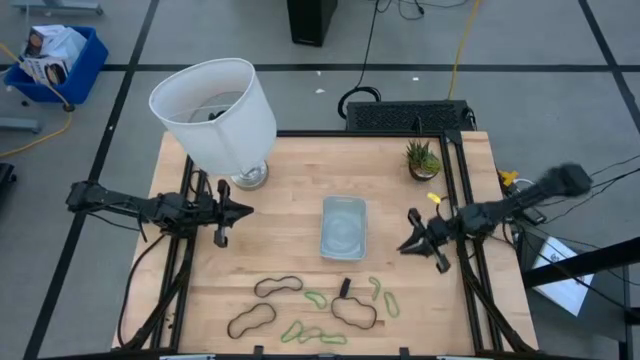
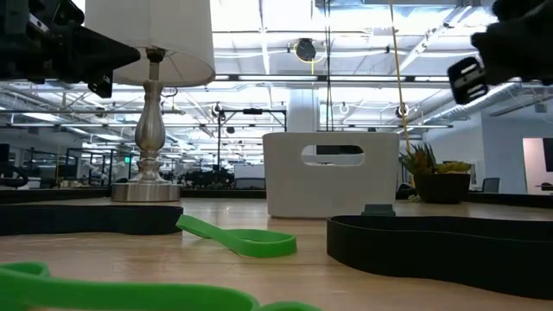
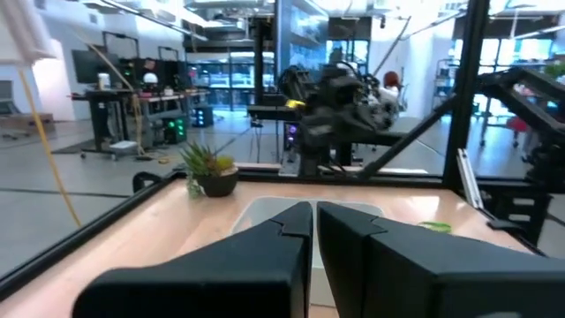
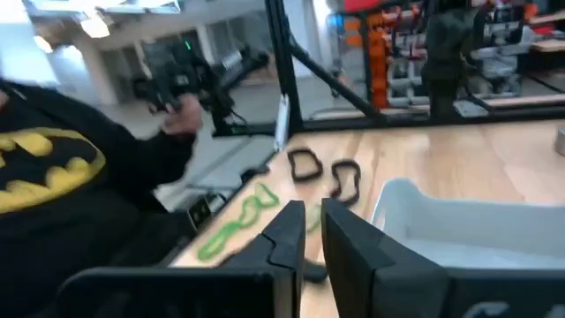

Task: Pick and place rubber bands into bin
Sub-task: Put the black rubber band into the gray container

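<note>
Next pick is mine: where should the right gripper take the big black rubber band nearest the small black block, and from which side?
Come straight down on the black rubber band, since it lies flat on the table. Probably pinch one strand at its right-hand bulge, away from the small black block but close to a green band. The right gripper is nearer.

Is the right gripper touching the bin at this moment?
Apart. The high view shows bare wood between the right gripper and the bin.

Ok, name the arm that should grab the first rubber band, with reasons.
Right, probably. The right gripper hovers nearer the green bands than the left gripper is to any band. The bin is also closer to the right gripper.
</note>
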